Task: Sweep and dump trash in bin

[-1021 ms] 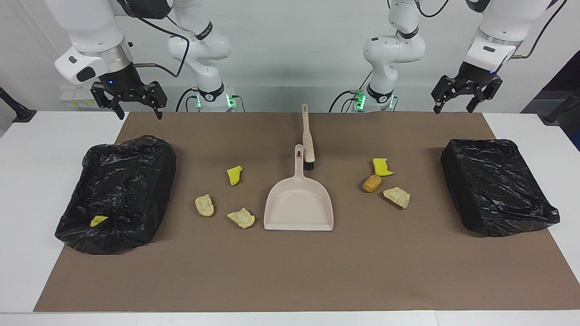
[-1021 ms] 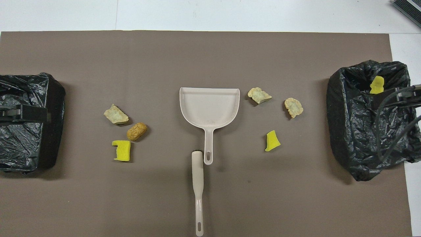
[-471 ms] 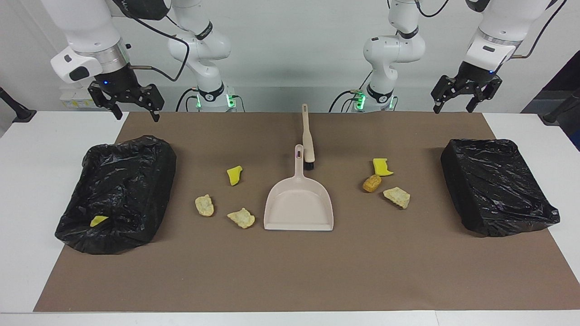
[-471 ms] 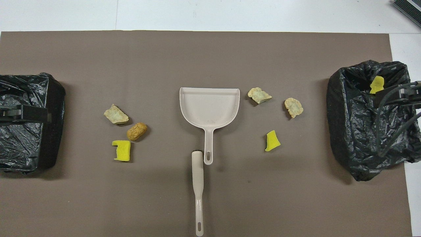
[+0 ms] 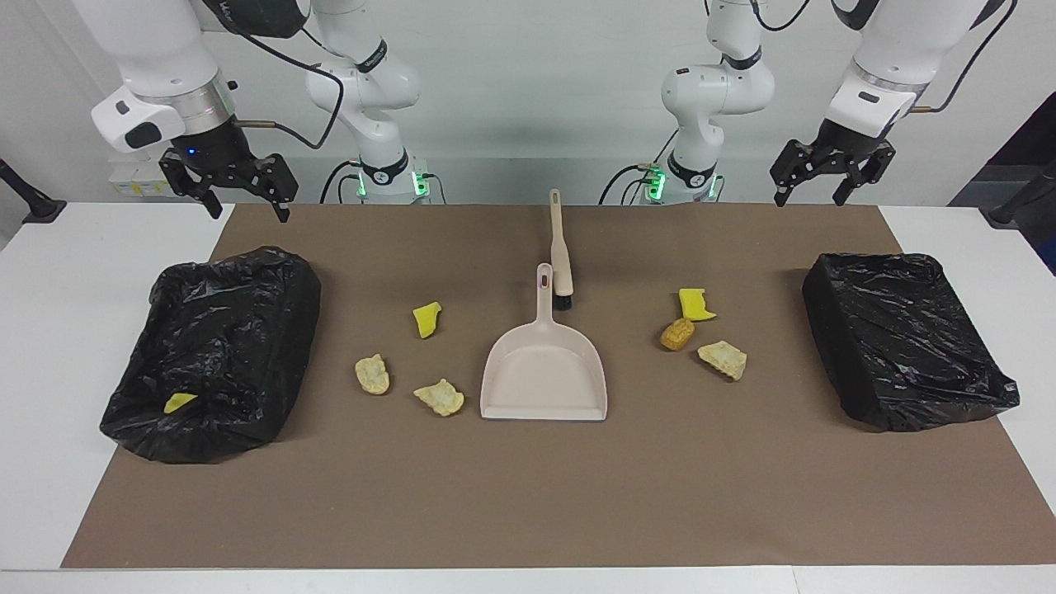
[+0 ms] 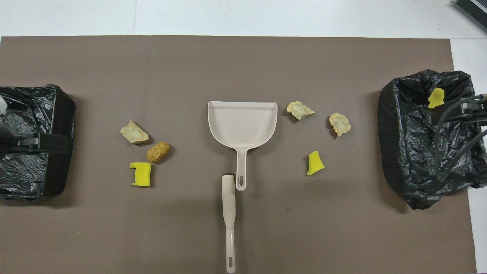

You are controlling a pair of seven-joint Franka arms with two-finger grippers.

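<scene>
Since the earlier frame the left claw [image 5: 808, 183] has sunk a little and drifted toward the middle of the counter [image 5: 49, 330]; the right claw [image 5: 242, 198] has barely shifted. Nothing on the brown mat [image 5: 528, 495] has moved.

Both claws hang empty with fingers spread apart, each up in the air over its own side of the mat, the left one near the bin [image 5: 903, 338] at the left arm's end, the right one near the bin [image 5: 219, 346] at the right arm's end.

Trash lies in two clusters flanking the dustpan [image 5: 544, 375]. Toward the left arm's end: a yellow wedge [image 5: 695, 303], a brown nugget [image 5: 676, 333] and a beige chunk [image 5: 723, 360]. Toward the right arm's end: a yellow wedge [image 5: 426, 318] and two beige chunks [image 5: 372, 374] [image 5: 440, 397]. One yellow piece [image 5: 179, 402] already sits in the right arm's bin.

Key relation: the brush [image 5: 560, 247] and dustpan lie mid-mat, roughly midway between the two claws and well apart from both. Both handles run along the line from the robots outward; the brush handle's free end points at the robots, its bristles just beside the dustpan handle. The dustpan's mouth faces away from the robots.

Judgement: neither arm is clearly nearer; each claw would travel inward and down, fingers set across the handle's long axis.
</scene>
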